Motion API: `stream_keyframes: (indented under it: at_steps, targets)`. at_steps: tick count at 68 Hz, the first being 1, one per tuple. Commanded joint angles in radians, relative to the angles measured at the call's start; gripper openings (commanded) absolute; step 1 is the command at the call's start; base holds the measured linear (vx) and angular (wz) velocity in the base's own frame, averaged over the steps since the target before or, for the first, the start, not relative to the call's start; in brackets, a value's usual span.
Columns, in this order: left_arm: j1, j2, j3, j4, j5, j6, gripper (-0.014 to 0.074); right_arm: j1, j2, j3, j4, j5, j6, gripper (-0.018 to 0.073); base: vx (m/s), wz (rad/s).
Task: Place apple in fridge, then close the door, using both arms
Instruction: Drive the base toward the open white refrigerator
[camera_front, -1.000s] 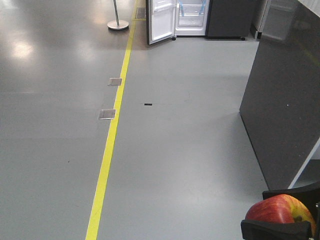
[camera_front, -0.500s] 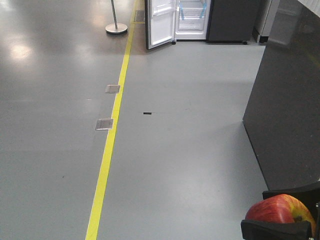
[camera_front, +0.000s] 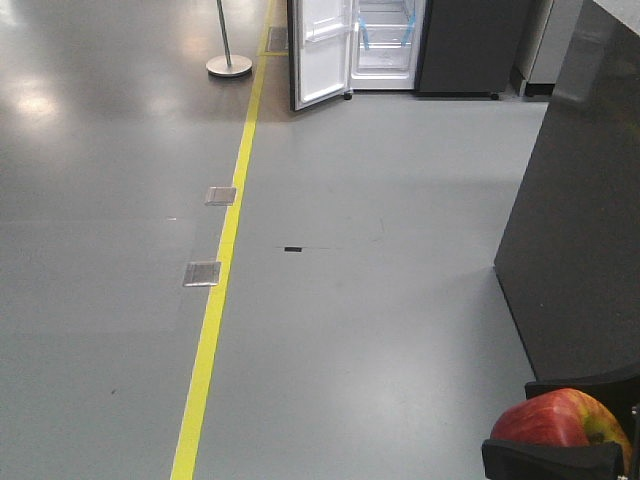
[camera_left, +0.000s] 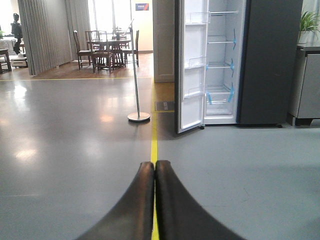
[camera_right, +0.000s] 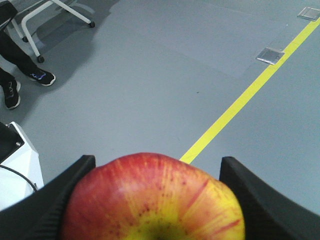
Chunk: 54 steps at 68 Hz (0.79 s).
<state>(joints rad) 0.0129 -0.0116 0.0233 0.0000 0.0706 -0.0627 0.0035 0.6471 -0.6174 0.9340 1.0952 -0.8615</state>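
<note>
glossy grey floor, smooth waxy apple, matt black gripper

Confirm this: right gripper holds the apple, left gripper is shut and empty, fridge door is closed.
Not closed: the door stands open, as the left wrist view shows. The right gripper does hold the apple, and the left gripper is shut and empty.

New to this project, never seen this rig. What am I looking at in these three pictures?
A wheeled robot with two arms, each ending in a black claw with its own camera. The front view looks over a grey floor with a yellow tape line toward a tall dark grey fridge, its white-lined door open. The left wrist view shows the left claw shut on nothing, fridge ahead. The right wrist view shows the right claw shut on a round red-and-yellow apple.
</note>
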Motion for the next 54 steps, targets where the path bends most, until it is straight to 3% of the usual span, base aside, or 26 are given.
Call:
stream_keyframes:
  at_steps: [1, 54]
  targets:
    - [-0.003, -0.015, 0.013, 0.000, -0.071, -0.001, -0.0006, -0.002, 0.001, -0.028, 0.063, -0.023, -0.009, 0.0207, 0.25, -0.01]
    - [-0.003, -0.015, 0.013, 0.000, -0.071, -0.001, -0.0006, -0.002, 0.001, -0.028, 0.063, -0.023, -0.009, 0.0207, 0.24, -0.03]
